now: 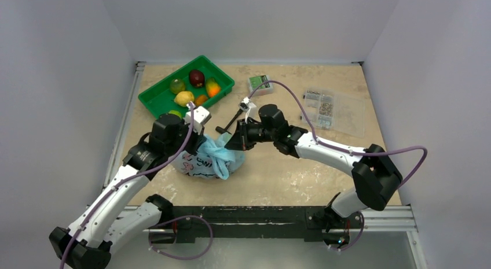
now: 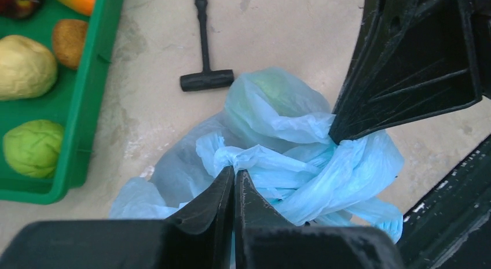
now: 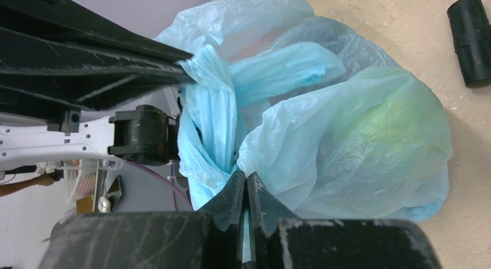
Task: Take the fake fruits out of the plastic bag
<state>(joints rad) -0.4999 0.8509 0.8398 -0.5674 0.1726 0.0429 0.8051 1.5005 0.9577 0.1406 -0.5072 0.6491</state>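
The light-blue plastic bag (image 1: 211, 160) lies crumpled on the table between both arms. My left gripper (image 2: 234, 172) is shut on a twisted fold of the bag (image 2: 272, 113) near its bunched top. My right gripper (image 3: 246, 176) is shut on another fold of the bag (image 3: 347, 136). A green round fruit (image 3: 382, 115) shows faintly through the film. Several other fake fruits lie in the green tray (image 1: 156, 102): a yellow lemon (image 1: 184, 98), a dark red one (image 1: 197, 78), an orange one (image 1: 212, 87).
A black T-shaped tool (image 1: 230, 123) lies just behind the bag. Further back are a small green box (image 1: 260, 84) and, to the right, a clear plastic parts box (image 1: 333, 110). The green tray's rim (image 2: 87, 124) stands close behind the bag.
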